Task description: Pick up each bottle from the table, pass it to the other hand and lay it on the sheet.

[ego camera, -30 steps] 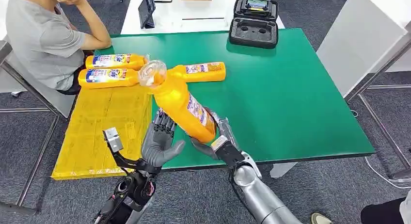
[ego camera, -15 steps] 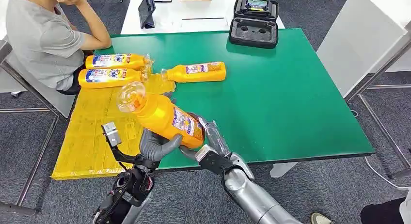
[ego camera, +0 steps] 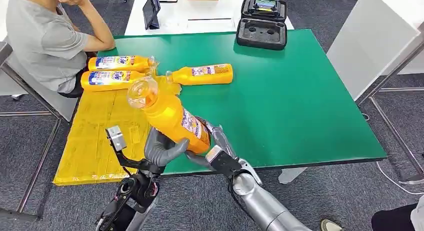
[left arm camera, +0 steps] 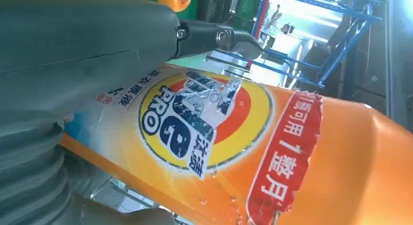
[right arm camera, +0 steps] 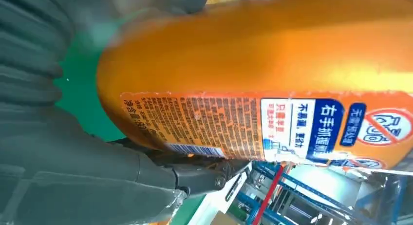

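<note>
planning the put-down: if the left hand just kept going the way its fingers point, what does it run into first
The left hand already grips the held bottle from below, its fingers aimed up and away over the table edge. Past that bottle, the line probably climbs over the green table into open air. Depth is unclear.

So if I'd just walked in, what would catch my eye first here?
Probably the big orange bottle held in the air at the table's near edge, with the left hand and right hand both on its lower end. Behind it, two more bottles lie on the yellow sheet, and another bottle lies on the green table.
</note>
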